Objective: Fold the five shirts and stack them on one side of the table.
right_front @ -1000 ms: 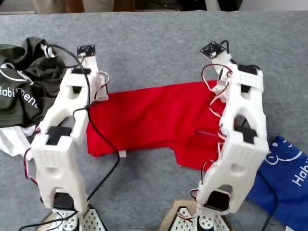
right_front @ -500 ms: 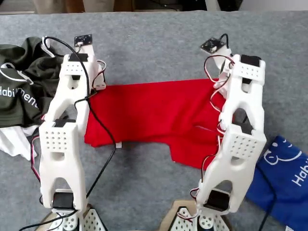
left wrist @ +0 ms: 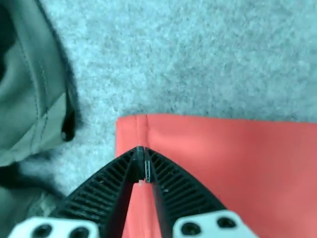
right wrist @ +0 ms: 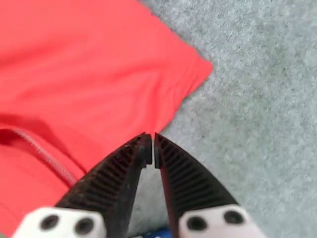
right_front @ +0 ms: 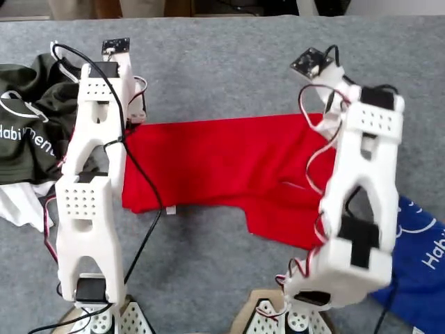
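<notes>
Red shirt [right_front: 222,163] lies mid-bench [right_front: 229,62], stretched left to right between arms. Left hand [left wrist: 143,161] shut and empty just above shirt's far-left corner. Right hand [right wrist: 151,144] closed and empty just past right edge. Dark green shirt [right_front: 28,118] heaped at left, blue shirt [right_front: 417,257] near right.
</notes>
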